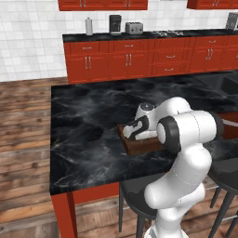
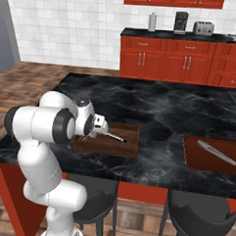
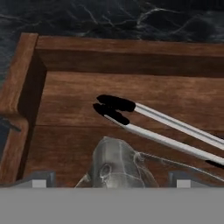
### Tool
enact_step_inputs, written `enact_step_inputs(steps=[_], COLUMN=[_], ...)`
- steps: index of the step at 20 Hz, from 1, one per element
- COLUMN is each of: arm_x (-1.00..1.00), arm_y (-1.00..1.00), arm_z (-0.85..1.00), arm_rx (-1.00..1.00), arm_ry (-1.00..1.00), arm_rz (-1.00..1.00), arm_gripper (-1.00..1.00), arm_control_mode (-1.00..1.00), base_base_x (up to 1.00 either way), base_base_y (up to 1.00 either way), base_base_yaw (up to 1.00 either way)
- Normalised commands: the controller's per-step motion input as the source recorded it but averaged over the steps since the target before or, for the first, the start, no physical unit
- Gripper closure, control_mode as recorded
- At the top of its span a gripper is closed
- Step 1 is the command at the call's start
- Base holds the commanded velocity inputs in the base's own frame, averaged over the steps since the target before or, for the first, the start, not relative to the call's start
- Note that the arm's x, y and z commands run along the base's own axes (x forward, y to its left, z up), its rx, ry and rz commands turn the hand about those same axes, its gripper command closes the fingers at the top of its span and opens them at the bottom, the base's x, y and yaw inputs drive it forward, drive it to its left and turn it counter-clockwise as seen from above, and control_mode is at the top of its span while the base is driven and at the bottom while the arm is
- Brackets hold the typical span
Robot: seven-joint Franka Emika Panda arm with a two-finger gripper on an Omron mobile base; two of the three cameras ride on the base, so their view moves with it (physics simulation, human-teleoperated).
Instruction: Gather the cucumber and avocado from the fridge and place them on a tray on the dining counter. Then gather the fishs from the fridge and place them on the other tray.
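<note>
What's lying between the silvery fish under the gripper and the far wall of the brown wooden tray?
In the hand view, long metal tongs with black tips lie on the tray floor between the silvery fish and the brown wooden tray's far wall.

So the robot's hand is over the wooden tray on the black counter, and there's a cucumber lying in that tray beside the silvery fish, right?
Not quite. What lies in the wooden tray beside the silvery fish is a pair of metal tongs with black tips, not a cucumber; the hand view shows this. The rest holds: the gripper is over that tray on the black counter.
</note>
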Motion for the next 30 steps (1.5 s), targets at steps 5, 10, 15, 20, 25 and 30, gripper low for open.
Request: enact_step_inputs(steps=[5,10,15,20,25,30], arm_x=[-0.12,-0.17,-0.49,-0.92,-1.00,-1.00], arm_y=[-0.05,-0.01,-0.05,-0.02,-0.08,0.00], arm_z=[0.36,0.96,1.00,0.76,0.85,0.80], arm_rx=[0.03,0.05,0.03,0.01,0.00,0.00], arm_ry=[-0.27,-0.22,-0.04,0.11,0.24,0.36], arm_rz=[0.00,0.00,0.00,0.00,-0.03,-0.04], arm_gripper=[-1.00,-1.00,-1.00,-1.00,-1.00,-1.00], arm_control_mode=[-1.00,-1.00,-1.00,-1.00,-1.00,-1.00], base_base_x=[0.00,0.00,0.00,0.00,0.00,0.00], base_base_y=[0.00,0.00,0.00,0.00,0.00,0.00], base_base_yaw=[0.00,0.00,0.00,0.00,0.00,0.00])
